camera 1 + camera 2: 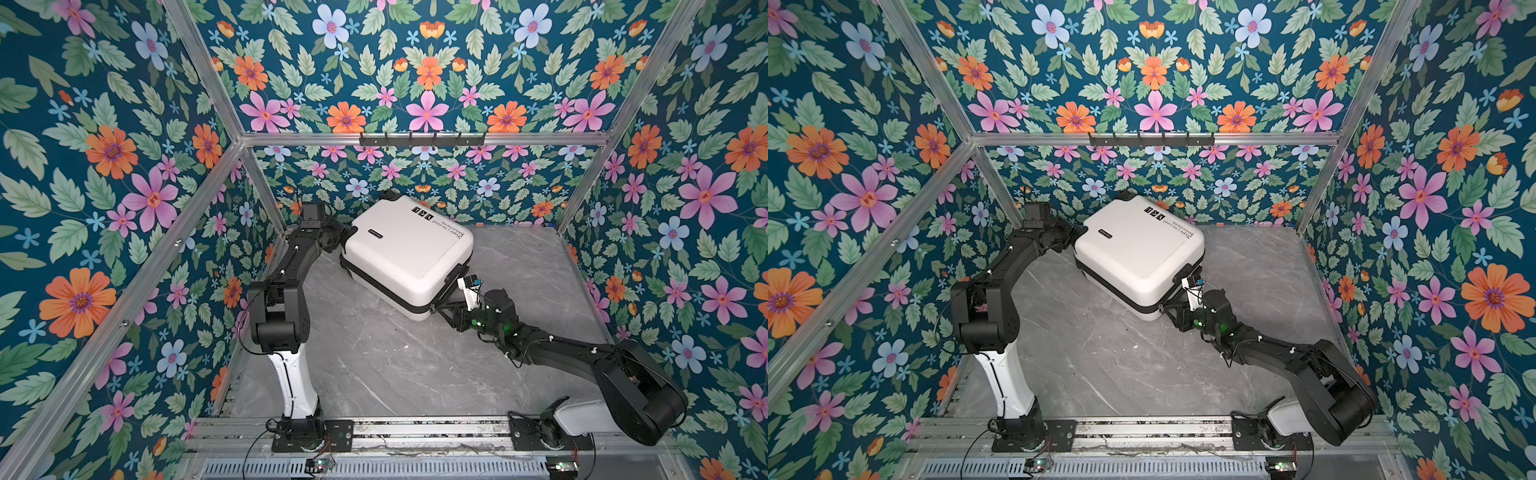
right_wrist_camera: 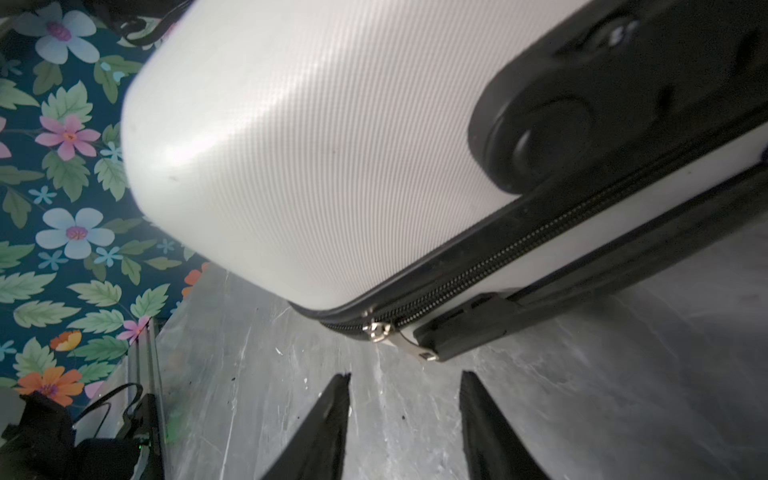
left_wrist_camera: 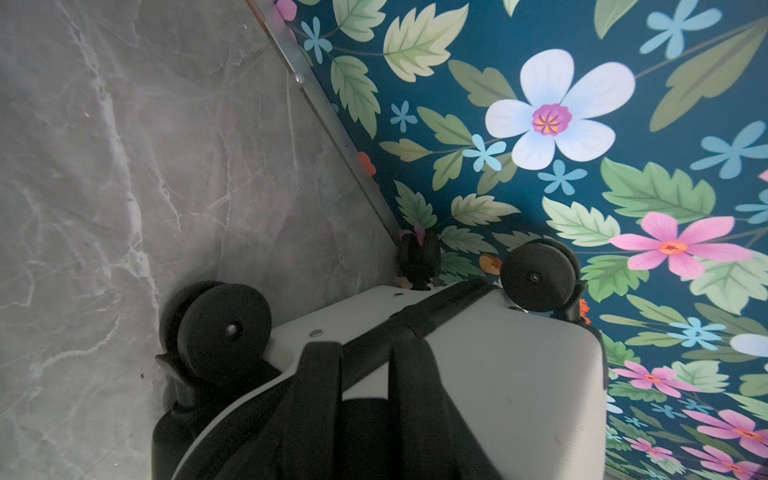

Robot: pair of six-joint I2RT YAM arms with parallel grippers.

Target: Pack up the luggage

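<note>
Right jaws stand apart and empty, just short of the zipper pull on the suitcase, which lies closed on the worktop near the back wall. Left jaws straddle its end by the wheels; I cannot tell whether they are clamped. That pull is small and flat, so I may miss it, or drag the case when I tug.

A white luggage lies flat and closed on the gray table, with a black band around its side (black words sit on its top). The left gripper touches its far left corner. The right gripper is low, just beside its near right corner. Walls with big flowers stand all around.
</note>
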